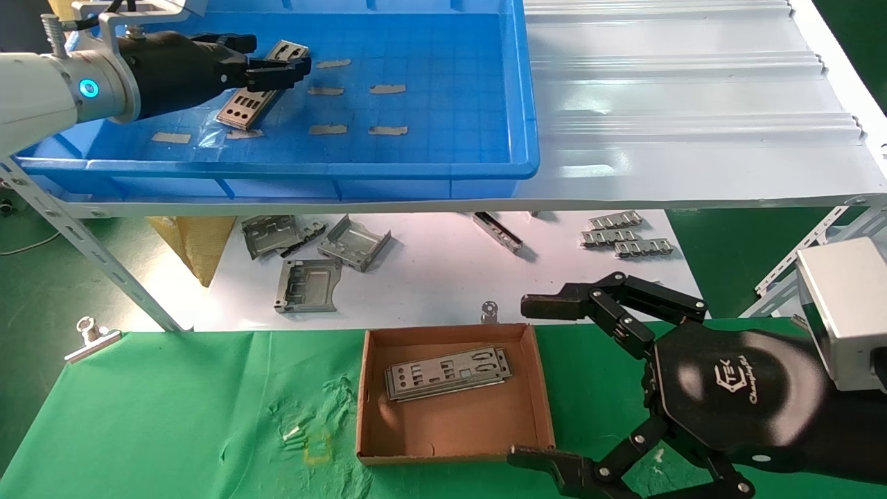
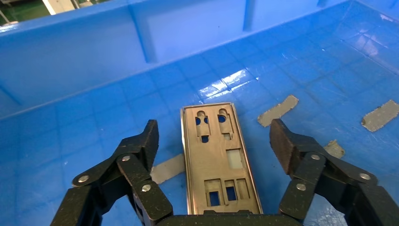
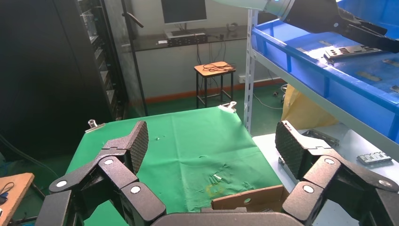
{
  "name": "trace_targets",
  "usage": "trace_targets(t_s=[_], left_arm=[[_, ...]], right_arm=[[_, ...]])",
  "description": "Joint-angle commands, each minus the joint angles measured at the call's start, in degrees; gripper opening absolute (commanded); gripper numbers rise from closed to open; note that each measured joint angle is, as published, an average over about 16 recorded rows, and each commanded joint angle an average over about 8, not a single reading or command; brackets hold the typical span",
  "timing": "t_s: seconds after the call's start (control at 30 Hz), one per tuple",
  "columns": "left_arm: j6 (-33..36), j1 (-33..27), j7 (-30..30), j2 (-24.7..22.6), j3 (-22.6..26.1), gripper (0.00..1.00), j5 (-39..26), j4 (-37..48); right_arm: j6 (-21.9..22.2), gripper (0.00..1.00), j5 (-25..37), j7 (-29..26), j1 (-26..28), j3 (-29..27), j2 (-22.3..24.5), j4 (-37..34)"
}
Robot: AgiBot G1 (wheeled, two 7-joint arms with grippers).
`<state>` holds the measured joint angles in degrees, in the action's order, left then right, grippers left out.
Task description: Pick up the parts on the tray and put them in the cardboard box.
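1. Your left gripper (image 1: 294, 67) sits inside the tray (image 1: 527, 97) with its jaws spread wide, one finger either side of a single part (image 1: 253, 93) without touching it.
2. That part (image 2: 219, 157) lies flat on the gridded floor, running lengthwise between the two pads (image 2: 282, 143) (room shows on both long edges).
3. Your right gripper (image 1: 547, 378) hangs spread wide beside the cardboard box (image 1: 454, 443), near its right wall, holding nothing.
4. Count one part in the tray; the box holds a small stack of parts (image 1: 447, 373) lying against its far side, and you cannot tell exactly how many.
5. Seven tan tape scraps (image 1: 387, 89) dot the tray floor.
6. The part lies toward the tray's left half, well clear of the right wall; bare blue floor stretches to its right.
7. The box's near half is bare cardboard.
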<state>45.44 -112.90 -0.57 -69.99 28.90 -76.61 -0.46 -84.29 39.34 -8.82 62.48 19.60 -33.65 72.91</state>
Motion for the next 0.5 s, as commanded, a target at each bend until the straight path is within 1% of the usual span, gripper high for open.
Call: trace_targets(t_s=[0.03, 0.5], left_arm=[[-0.15, 0.06, 0.26, -0.02, 0.0, 0.0, 0.0, -0.09], [-1.65, 0.15, 1.41, -0.32, -0.19, 0.0, 0.25, 0.05]], right_arm=[[0.0, 1.0, 0.0, 0.0, 0.0, 0.0, 0.0, 0.0], [0.01, 1.0, -0.01, 0.01, 0.0, 0.02, 0.01, 0.0]])
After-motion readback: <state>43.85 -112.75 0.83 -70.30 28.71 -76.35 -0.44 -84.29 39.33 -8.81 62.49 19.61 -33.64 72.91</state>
